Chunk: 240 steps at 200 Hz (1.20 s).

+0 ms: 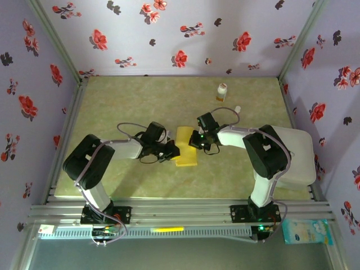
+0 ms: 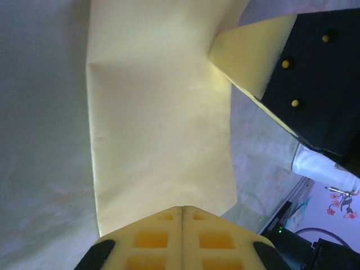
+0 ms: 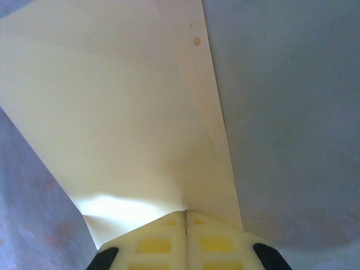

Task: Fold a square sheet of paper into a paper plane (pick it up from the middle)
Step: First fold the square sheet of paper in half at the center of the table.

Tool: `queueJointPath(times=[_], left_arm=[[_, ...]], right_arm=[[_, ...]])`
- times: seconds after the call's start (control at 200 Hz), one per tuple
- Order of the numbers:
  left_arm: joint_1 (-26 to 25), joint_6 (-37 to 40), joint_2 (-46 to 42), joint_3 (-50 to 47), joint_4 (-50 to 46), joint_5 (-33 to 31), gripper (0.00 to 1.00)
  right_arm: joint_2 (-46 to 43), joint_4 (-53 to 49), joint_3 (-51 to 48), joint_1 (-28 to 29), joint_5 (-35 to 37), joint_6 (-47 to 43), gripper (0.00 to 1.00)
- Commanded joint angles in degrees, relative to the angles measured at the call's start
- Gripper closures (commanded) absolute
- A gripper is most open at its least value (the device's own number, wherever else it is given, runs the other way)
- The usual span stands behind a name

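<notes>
A robotics lab test cell was indicated. A table covered with a pale green marbled sheet (image 1: 140, 95) was boxed in by silver aluminium frame posts (image 1: 54, 39). These were hung with lilac cloth walls printed with red and black flowers (image 1: 169, 34). A black-and-white left robot arm (image 1: 93, 163) and a matching right robot arm (image 1: 264, 152) were bolted to a silver aluminium rail (image 1: 180, 212) along the table's near edge.

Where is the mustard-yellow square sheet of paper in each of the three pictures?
Top external: the mustard-yellow sheet of paper lies at the picture's centre.
Left wrist: centre, rising from the fingertips.
Right wrist: left and centre, above the fingertips.
Shared landmark: the tabletop beneath it.
</notes>
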Motion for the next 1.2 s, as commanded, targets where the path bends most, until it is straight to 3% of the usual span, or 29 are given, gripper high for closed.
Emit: queueJointPath(times=[0.0, 0.175, 0.635, 0.915, 1.05, 1.195], left_arm=[[-0.8, -1.5, 2.2, 0.6, 2.0, 1.4, 1.0], [-1.2, 0.0, 3.2, -1.6, 1.0, 2.6, 1.0], [-1.9, 10.3, 0.8, -3.7, -14.0, 0.3, 1.0], [-2.6, 12.0, -3.4, -1.5, -16.3, -0.9, 1.0], [-0.7, 12.3, -7.1, 2.6, -16.5, -2.1, 1.0], [3.4, 10.7, -5.1, 7.7, -14.2, -2.2, 1.0]], right_arm=[[1.4, -7.9, -3.0, -0.1, 5.5, -0.7, 1.0], [1.6, -7.8, -3.3, -0.1, 5.7, -0.6, 1.0], [1.6, -7.5, -3.8, -0.1, 6.0, -0.3, 1.0], [1.7, -7.4, -3.5, -0.1, 5.3, -2.1, 1.0], [1.6, -6.5, -2.6, -0.1, 2.7, -6.2, 1.0], [2.8, -8.5, 0.0, -0.1, 0.4, -10.5, 1.0]])
